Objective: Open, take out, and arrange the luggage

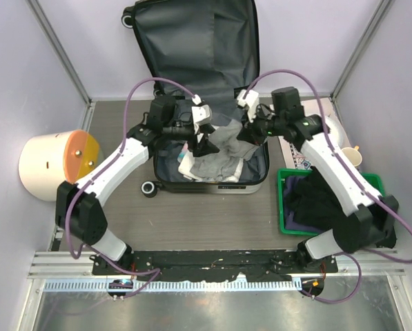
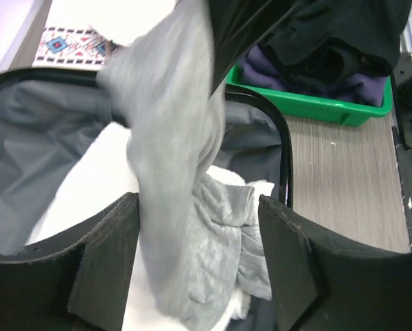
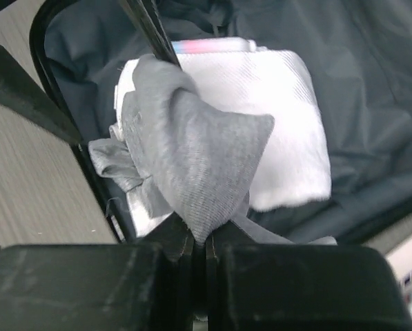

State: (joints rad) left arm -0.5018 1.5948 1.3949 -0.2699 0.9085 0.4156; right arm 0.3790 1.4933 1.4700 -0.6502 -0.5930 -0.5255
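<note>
While my right gripper [image 3: 206,243] clamps a fold of grey garment [image 3: 199,158] and my left gripper [image 2: 195,214] stands apart around it, the luggage [image 1: 192,48] lies open mid-frame. Risk: thin pinch slips, or lift drags the white cloth [image 3: 288,124] along.

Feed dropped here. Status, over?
Right gripper shut on grey garment. Left gripper open around the garment. Luggage open, white cloth inside. Nothing seen in the way.
</note>
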